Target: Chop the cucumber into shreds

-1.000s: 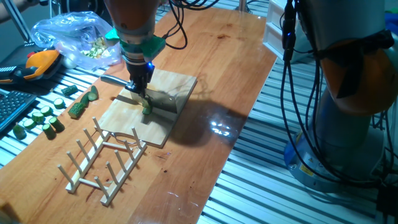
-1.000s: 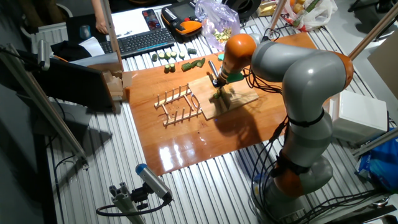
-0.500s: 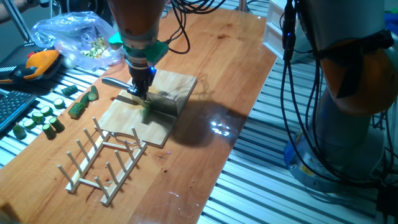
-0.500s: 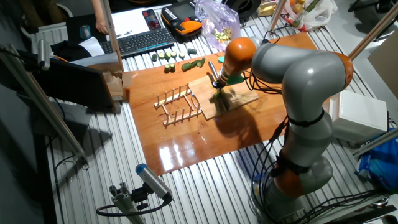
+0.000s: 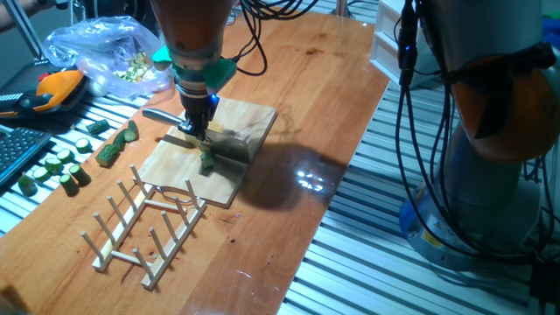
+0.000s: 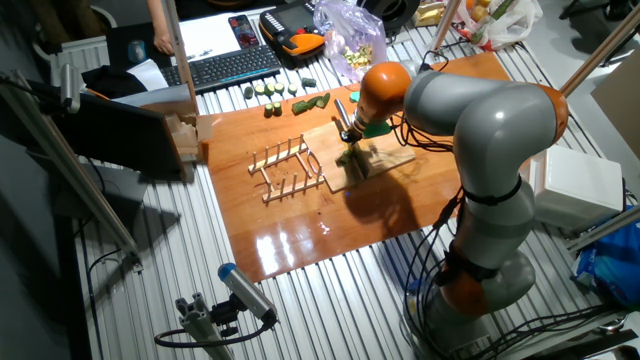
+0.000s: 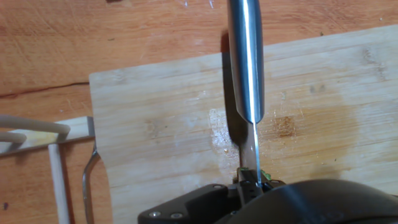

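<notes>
My gripper [image 5: 196, 129] is shut on a steel-handled knife [image 5: 164, 115] and holds it edge down just above the pale wooden cutting board [image 5: 249, 118]. The cucumber [image 5: 207, 159], a small dark green chunk, lies on the board right below and in front of the blade. In the hand view the knife [image 7: 244, 62] runs up the middle of the board [image 7: 161, 137]; a sliver of green [image 7: 267, 177] shows beside the blade at my gripper [image 7: 249, 184]. In the other fixed view the cucumber shows just below my gripper [image 6: 350, 140]. I see no separate shreds.
A wooden dish rack [image 5: 149, 219] stands just in front of the board. Round cucumber slices [image 5: 54, 166] and a longer cucumber piece [image 5: 109, 150] lie at the left edge. A plastic bag [image 5: 101, 52], an orange tool [image 5: 52, 87] and a keyboard [image 6: 225, 65] sit behind.
My gripper has lowered the knife slightly toward the cucumber since a second ago, and is still moving. The chunk now shows clear of the blade.
</notes>
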